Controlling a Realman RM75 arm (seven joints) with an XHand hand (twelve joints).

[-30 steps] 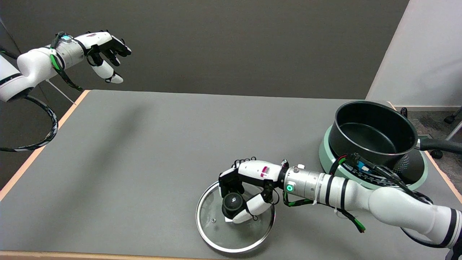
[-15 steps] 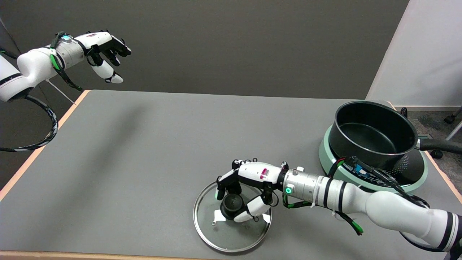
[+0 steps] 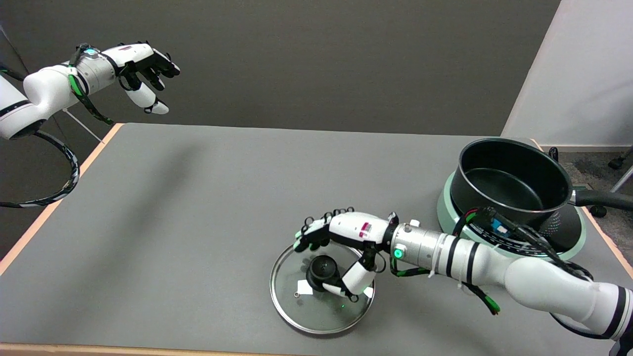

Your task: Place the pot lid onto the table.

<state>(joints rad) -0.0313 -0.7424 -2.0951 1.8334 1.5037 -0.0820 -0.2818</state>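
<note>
Lying flat near the bench's [image 3: 198, 198] front edge, the lid [image 3: 316, 309] sits under the right hand [image 3: 341, 247], fingers spread, holding nothing.

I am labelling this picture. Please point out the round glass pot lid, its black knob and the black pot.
Round glass pot lid [image 3: 316, 316]: head view, bare glass near front rim.
Black knob [image 3: 322, 271]: head view, top.
Black pot [image 3: 504, 190]: head view, inner floor.

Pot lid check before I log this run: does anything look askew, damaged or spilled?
Nothing stands out. The glass pot lid lies flat and intact on the grey table, knob up; the right hand is open above it.
</note>
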